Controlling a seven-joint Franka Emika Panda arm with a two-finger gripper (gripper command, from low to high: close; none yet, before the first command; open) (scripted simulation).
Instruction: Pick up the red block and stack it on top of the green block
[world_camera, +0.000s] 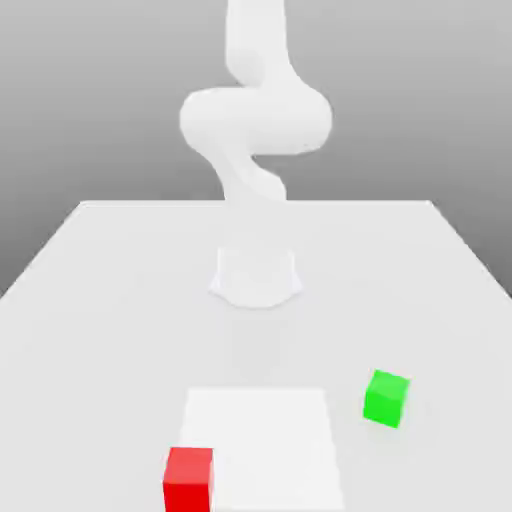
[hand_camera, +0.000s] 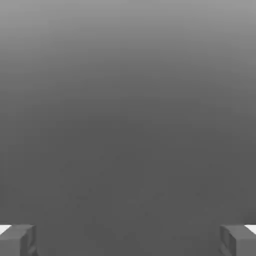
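Sitting apart on the table (world_camera: 120, 270): red block (world_camera: 189, 478), green block (world_camera: 386, 397).

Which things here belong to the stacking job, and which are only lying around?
For the job:
- red block
- green block
- gripper, open

Just there:
- white table
- paler square patch on the table

One red block (world_camera: 189, 478), one green block (world_camera: 386, 397), one white arm (world_camera: 255, 120), one table (world_camera: 120, 270).

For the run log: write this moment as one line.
hand: open, empty | red block: on table | green block: on table, apart | stack: not started
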